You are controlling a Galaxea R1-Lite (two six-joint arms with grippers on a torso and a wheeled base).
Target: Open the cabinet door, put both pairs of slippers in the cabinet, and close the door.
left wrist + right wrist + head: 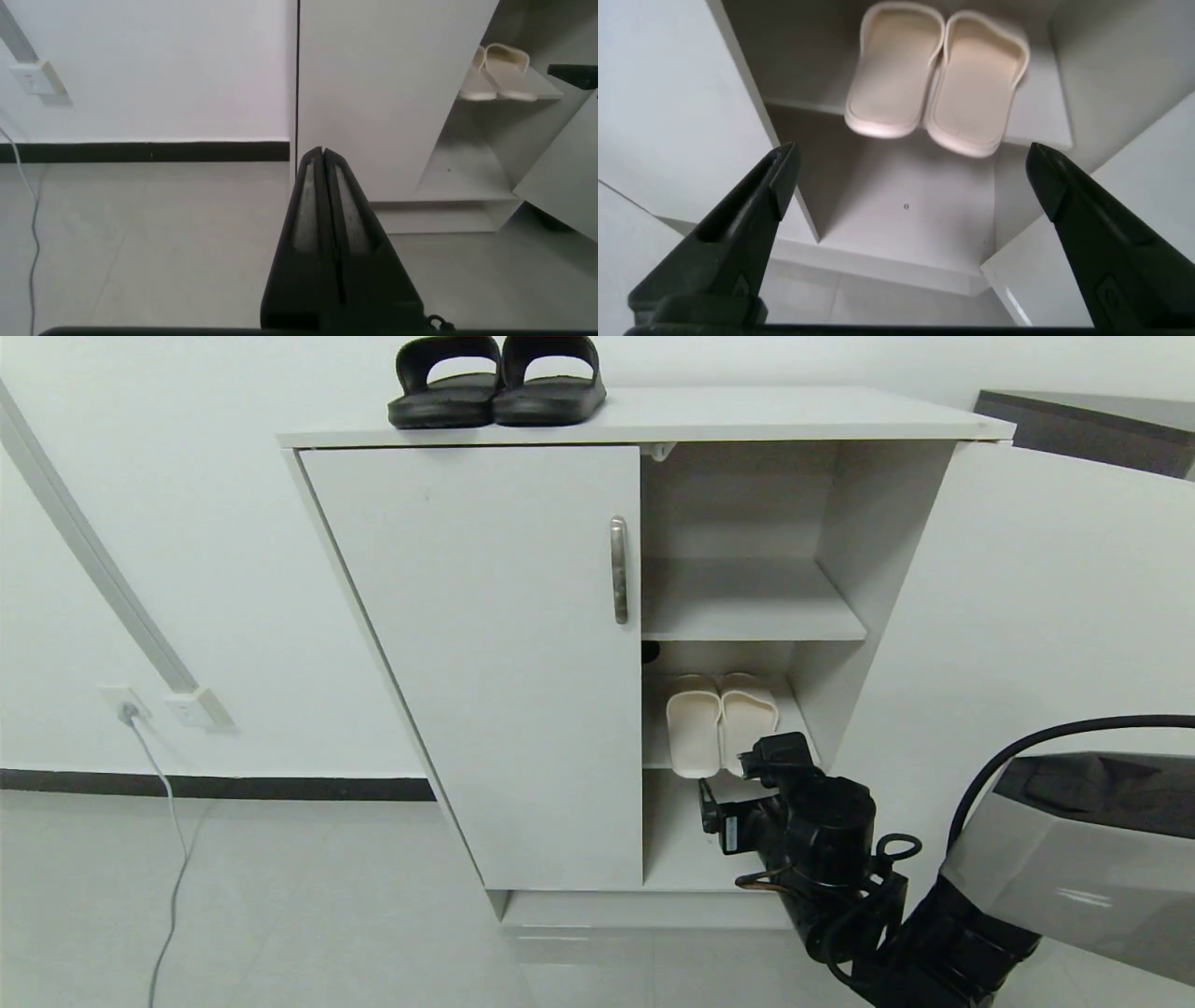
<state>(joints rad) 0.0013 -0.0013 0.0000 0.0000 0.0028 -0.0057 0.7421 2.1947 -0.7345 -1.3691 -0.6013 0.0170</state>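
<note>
**Cabinet [644, 415] half open, one pair in, one pair on top**

The cabinet is white and stands on the floor [280, 915] against a white wall [187, 476]. Its left door [485, 663] is shut. A handle [619, 569] sits upright near that door's inner edge. Its right door [1027, 616] is swung wide open, out to the robot's right.

The open side has shelves inside. The white slippers [719, 723] lie on the middle shelf [798, 733]. They are side by side and touch each other. One end of each pokes out a little past the front edge of the shelf.

The black slippers [497, 381] sit on top of the cabinet, above the left door. They are side by side too, and they touch.

The right gripper [913, 159] is in front of the open side, a bit lower than the white slippers and close to them. Its two fingers [752, 224] are spread far apart. It holds nothing.

The left gripper [322, 163] is low over the floor and points at the bottom of the left door. Its fingers are pressed tight together with nothing between them.

A socket [119, 702] is on the wall, left of the cabinet. A grey cable [173, 859] hangs from it down to the floor.
</note>
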